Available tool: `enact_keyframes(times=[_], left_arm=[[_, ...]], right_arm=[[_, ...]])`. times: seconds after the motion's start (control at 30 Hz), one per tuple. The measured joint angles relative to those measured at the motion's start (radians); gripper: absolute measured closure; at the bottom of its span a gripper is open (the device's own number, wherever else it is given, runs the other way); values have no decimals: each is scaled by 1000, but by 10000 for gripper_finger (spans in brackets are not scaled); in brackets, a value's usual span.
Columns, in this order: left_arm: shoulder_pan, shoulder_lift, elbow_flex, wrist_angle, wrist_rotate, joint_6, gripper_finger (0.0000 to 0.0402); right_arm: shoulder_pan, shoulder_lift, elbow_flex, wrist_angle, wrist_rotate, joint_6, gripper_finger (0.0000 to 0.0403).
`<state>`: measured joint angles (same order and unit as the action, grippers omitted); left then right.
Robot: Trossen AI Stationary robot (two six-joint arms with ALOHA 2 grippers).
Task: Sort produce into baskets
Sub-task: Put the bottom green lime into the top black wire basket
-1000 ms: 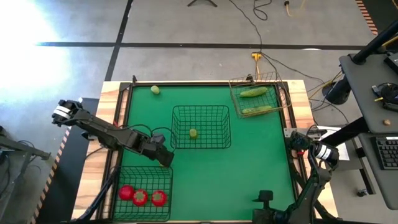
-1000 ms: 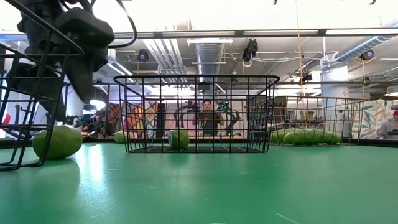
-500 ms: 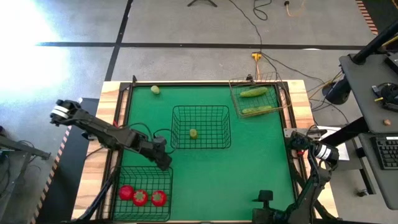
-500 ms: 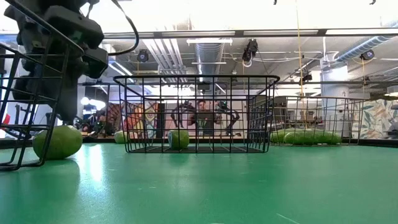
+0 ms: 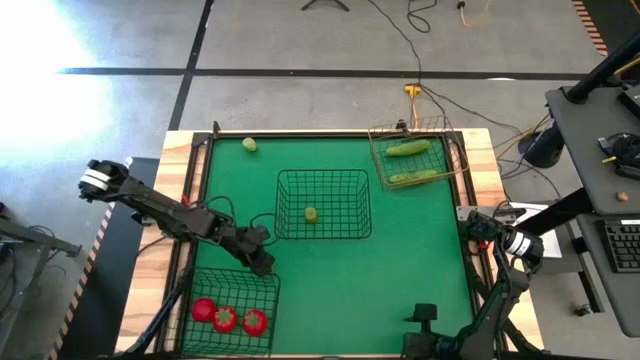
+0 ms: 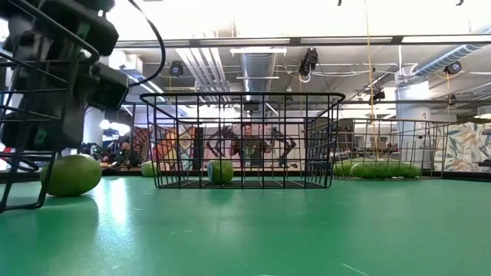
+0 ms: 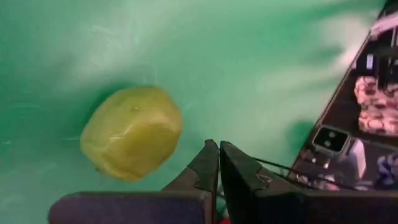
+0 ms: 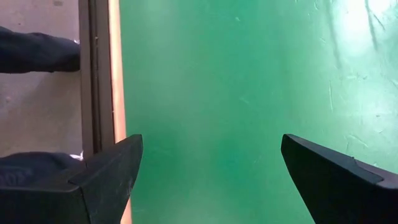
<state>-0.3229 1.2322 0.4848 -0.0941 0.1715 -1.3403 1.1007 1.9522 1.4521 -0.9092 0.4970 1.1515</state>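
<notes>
My left gripper (image 5: 263, 264) is shut at the far right corner of the near-left dark basket (image 5: 232, 308), which holds three red tomatoes (image 5: 226, 318). A yellow-green fruit (image 7: 132, 132) lies on the mat right beside the shut fingers, next to that basket (image 6: 31, 115); the arm hides it in the high view. The middle dark basket (image 5: 322, 204) holds one yellow-green fruit (image 5: 311, 213). The tan basket (image 5: 415, 155) at the far right holds two cucumbers (image 5: 409, 148). My right gripper (image 8: 211, 140) waits open over the mat by the near right corner. My left gripper meets the tomato basket at the far right corner of its rim (image 5: 272, 274), slanting down from the table's left. A thin dark wire (image 7: 283, 171) runs off beside the shut fingers. Whether it is pinched between them cannot be told. The basket stands skewed and tipped.
Another yellow-green fruit (image 5: 249, 144) lies on the mat near the far left corner. The mat has a raised dark frame and a wooden border (image 8: 114, 68). Open green mat stretches between the middle basket and the near edge.
My left gripper has shut, tipped further downward and sunk onto the far right corner of the tomato basket. The basket's far rim has skewed, and its wires stand tilted in the low view. The fruit beside it has stayed in place.
</notes>
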Motion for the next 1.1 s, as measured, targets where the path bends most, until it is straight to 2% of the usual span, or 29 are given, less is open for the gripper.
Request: enact_keyframes(times=[0.23, 0.4, 0.53, 0.8, 1.1], left_arm=[[-1, 49, -10, 16, 3, 68, 401], [1, 46, -10, -32, -55, 99, 402], [5, 23, -10, -79, -93, 113, 402], [49, -57, -17, -212, -242, 146, 402], [92, -104, -19, -232, -247, 185, 402]], right_arm=[[-8, 0, 0, -1, -9, 4, 26], [-21, 0, 0, 0, -11, 3, 26], [-30, 0, 0, -1, -12, 0, 26], [-35, 0, 0, -1, -26, 0, 26], [-35, 0, 0, 0, -26, 13, 26]])
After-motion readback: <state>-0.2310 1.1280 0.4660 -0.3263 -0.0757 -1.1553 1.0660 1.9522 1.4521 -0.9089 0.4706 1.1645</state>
